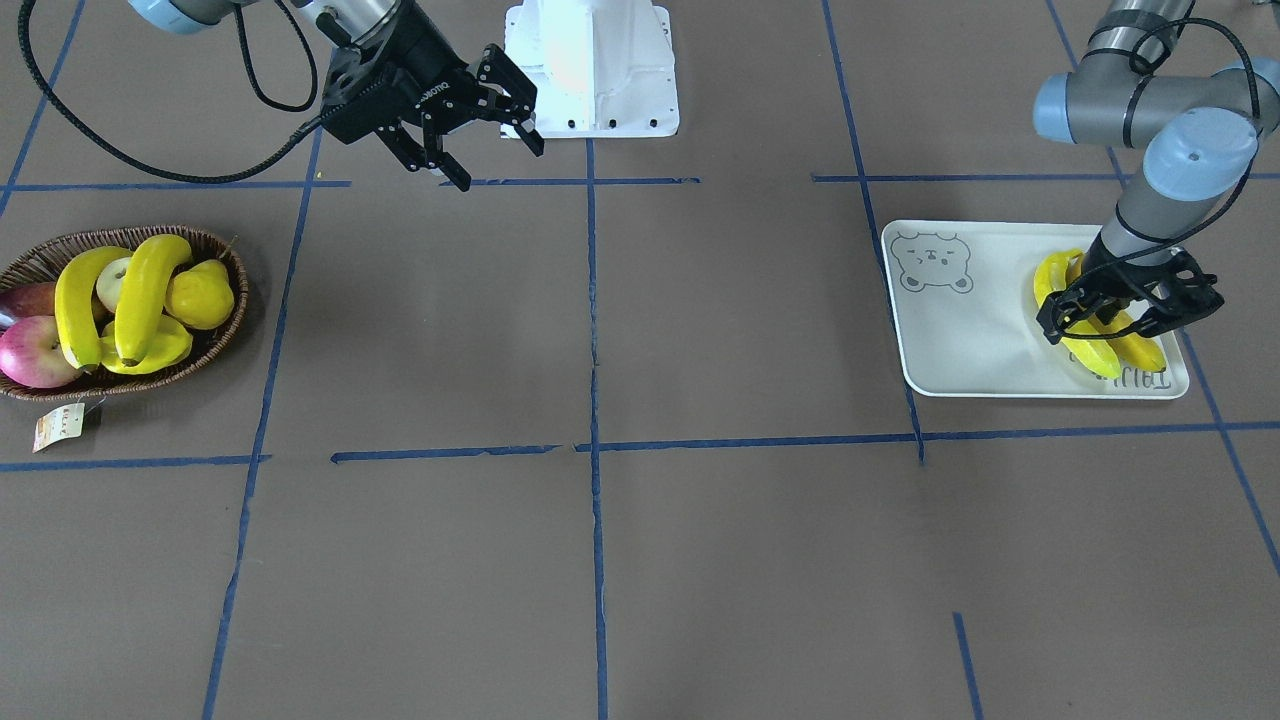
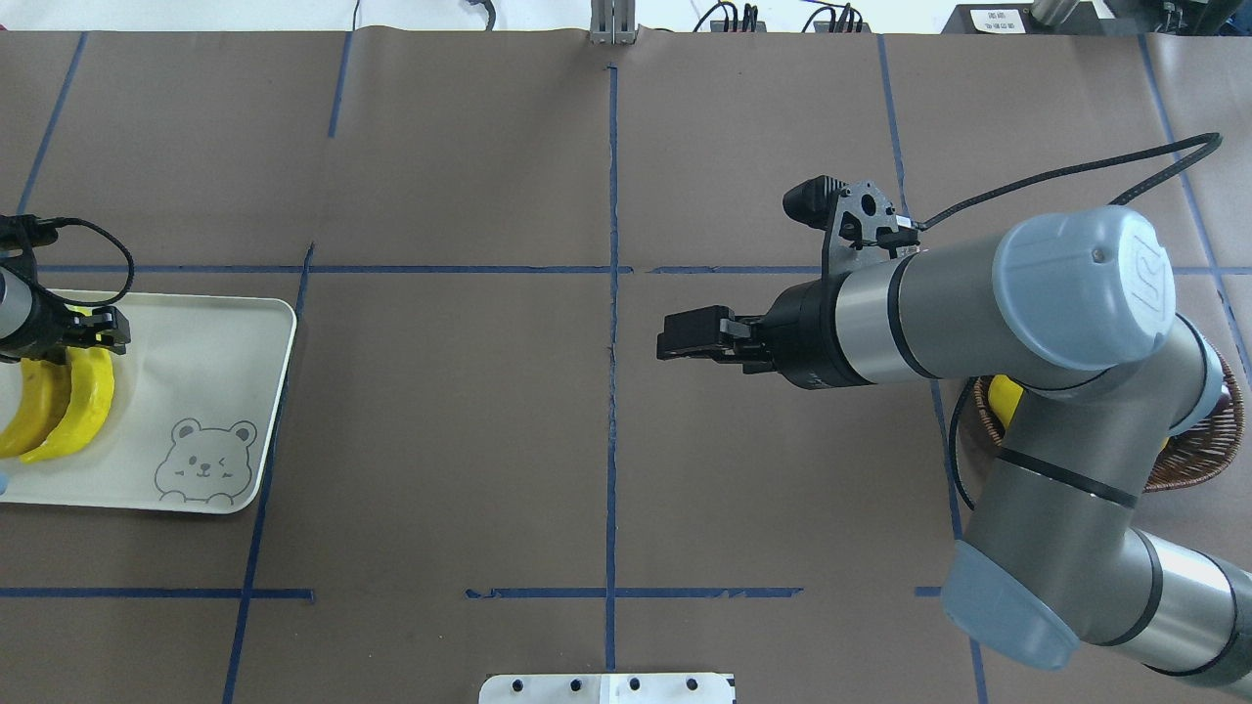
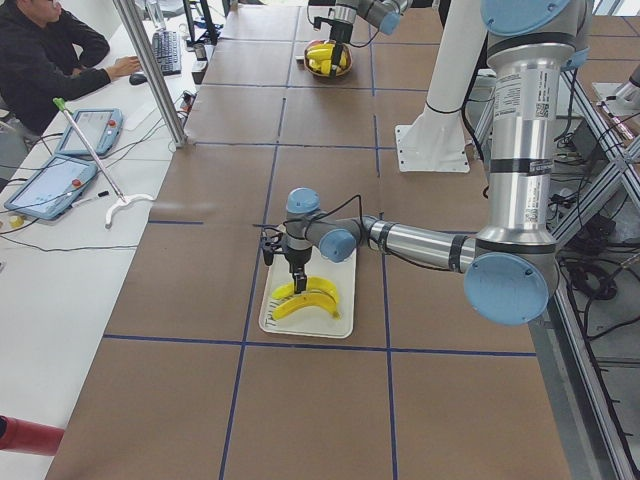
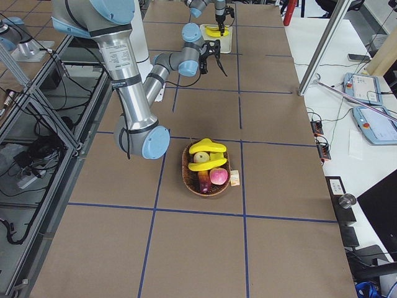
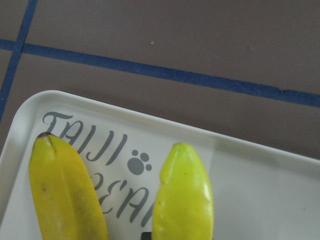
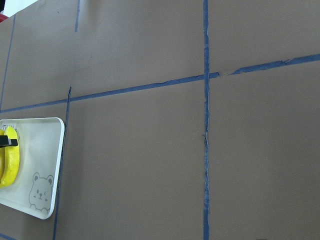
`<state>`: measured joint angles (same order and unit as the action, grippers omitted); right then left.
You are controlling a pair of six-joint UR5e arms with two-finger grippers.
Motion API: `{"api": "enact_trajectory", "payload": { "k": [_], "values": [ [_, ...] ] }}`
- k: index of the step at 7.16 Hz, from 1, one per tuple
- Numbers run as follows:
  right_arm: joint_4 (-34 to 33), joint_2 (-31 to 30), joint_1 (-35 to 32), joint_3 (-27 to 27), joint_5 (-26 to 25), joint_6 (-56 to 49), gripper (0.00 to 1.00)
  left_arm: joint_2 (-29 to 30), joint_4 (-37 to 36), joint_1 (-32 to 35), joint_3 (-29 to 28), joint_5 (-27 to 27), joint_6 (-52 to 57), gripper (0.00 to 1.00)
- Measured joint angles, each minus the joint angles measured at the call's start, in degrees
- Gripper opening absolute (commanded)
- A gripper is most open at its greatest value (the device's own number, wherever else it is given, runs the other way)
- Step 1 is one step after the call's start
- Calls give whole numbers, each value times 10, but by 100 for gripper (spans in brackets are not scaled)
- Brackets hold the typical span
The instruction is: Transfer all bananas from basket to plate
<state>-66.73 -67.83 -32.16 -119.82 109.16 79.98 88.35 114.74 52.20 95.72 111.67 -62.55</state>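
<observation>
Two yellow bananas lie side by side on the plate, a pale tray with a bear print. My left gripper hangs low over them with its jaws spread wide to either side of the bananas, gripping neither. The left wrist view shows both bananas resting on the plate's lettering. Two more bananas lie on top of the fruit in the wicker basket. My right gripper is open and empty, raised over the table's middle, away from the basket.
The basket also holds a yellow pear-like fruit, a ridged yellow fruit and a red apple; a paper tag hangs beside it. The white robot base stands at the table's edge. My right arm hides most of the basket in the overhead view.
</observation>
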Motion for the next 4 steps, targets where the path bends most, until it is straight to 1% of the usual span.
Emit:
{"api": "enact_trajectory", "payload": {
  "k": [1, 2, 3, 4],
  "values": [
    [-5, -5, -3, -2, 1, 0, 100, -3, -2, 0, 17, 1, -3, 99],
    [-23, -20, -12, -12, 4, -1, 100, -2, -9, 0, 51, 8, -4, 100],
    [-47, -49, -24, -30, 8, -4, 100, 2, -15, 0, 87, 22, -6, 100],
    [-61, -95, -42, -53, 18, -15, 100, 11, -17, -2, 118, 35, -26, 100]
  ]
}}
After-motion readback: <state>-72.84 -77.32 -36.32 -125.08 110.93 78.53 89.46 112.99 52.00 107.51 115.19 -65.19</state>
